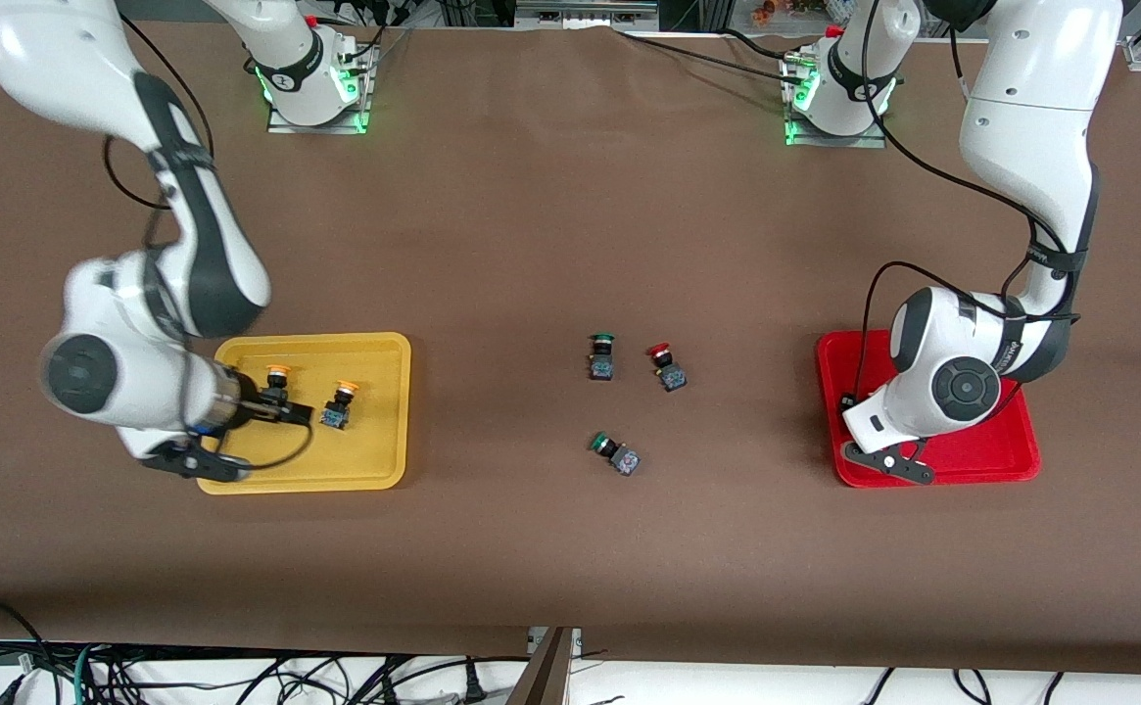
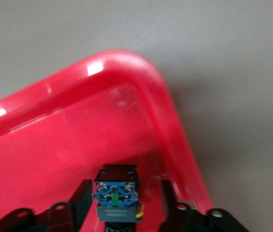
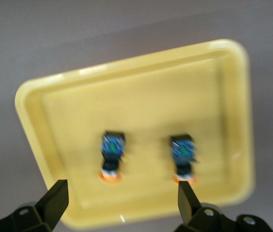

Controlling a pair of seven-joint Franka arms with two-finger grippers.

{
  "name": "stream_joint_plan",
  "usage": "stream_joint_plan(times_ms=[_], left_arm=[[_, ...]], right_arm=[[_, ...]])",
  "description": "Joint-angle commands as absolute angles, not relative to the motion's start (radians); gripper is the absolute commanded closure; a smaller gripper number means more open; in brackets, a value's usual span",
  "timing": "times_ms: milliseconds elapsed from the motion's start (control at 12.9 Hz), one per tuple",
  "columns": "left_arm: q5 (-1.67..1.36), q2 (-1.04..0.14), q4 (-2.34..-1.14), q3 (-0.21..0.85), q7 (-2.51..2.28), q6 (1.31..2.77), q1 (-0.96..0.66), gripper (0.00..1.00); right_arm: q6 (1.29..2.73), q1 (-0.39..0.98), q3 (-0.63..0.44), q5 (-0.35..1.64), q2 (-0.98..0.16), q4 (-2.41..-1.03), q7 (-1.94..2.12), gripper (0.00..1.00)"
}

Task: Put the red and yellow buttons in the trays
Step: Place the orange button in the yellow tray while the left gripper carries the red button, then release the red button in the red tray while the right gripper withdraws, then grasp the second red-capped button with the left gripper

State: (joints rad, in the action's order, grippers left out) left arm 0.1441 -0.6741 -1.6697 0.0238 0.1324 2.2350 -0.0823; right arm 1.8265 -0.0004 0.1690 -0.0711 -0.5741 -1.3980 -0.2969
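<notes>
Two yellow-capped buttons [image 1: 276,378] [image 1: 340,401] lie in the yellow tray [image 1: 374,431]. In the right wrist view they [image 3: 112,157] [image 3: 183,158] lie side by side in the tray [image 3: 136,96]. My right gripper [image 1: 284,409] [image 3: 122,192] is open and empty above that tray. My left gripper [image 1: 864,431] [image 2: 124,203] is low in a corner of the red tray [image 1: 981,455] [image 2: 54,145]. It is open around a button [image 2: 116,193] that rests on the tray with its bluish base showing and its cap hidden. One red-capped button [image 1: 666,365] lies on the table mid-way between the trays.
Two green-capped buttons sit near the red one: one [image 1: 601,354] beside it toward the right arm's end, one [image 1: 615,454] lying on its side nearer the front camera. Brown table [image 1: 531,215] stretches between the trays.
</notes>
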Motion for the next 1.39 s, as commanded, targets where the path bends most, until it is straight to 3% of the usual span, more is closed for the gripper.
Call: stream_joint_plan(times_ms=[0, 387, 773, 851, 928, 1006, 1315], left_arm=[[0.156, -0.583, -1.662, 0.105, -0.085, 2.200, -0.139, 0.00], [0.158, -0.681, -1.595, 0.149, -0.679, 2.241, -0.340, 0.00], [0.156, -0.747, -1.657, 0.161, -0.810, 2.362, -0.406, 0.00], [0.161, -0.761, -1.661, 0.184, -0.807, 2.370, -0.407, 0.28], [0.160, -0.759, -1.664, 0.184, -0.805, 2.356, -0.403, 0.76], [0.161, -0.755, -1.661, 0.183, -0.805, 2.346, -0.396, 0.97], [0.161, -0.646, -1.646, 0.187, -0.651, 2.147, -0.318, 1.00]], right_arm=[[1.645, -0.040, 0.166, -0.081, -0.516, -1.339, -0.149, 0.00], [1.381, -0.060, 0.146, -0.075, -0.366, -1.259, -0.061, 0.00], [1.320, -0.061, 0.149, -0.072, -0.163, -1.351, -0.087, 0.00], [1.307, -0.061, 0.149, -0.071, -0.143, -1.353, -0.092, 0.00], [1.327, -0.061, 0.149, -0.072, -0.132, -1.358, -0.086, 0.00], [1.362, -0.061, 0.149, -0.081, -0.114, -1.356, -0.087, 0.00], [1.367, -0.063, 0.137, -0.054, -0.003, -1.469, -0.083, 0.00]])
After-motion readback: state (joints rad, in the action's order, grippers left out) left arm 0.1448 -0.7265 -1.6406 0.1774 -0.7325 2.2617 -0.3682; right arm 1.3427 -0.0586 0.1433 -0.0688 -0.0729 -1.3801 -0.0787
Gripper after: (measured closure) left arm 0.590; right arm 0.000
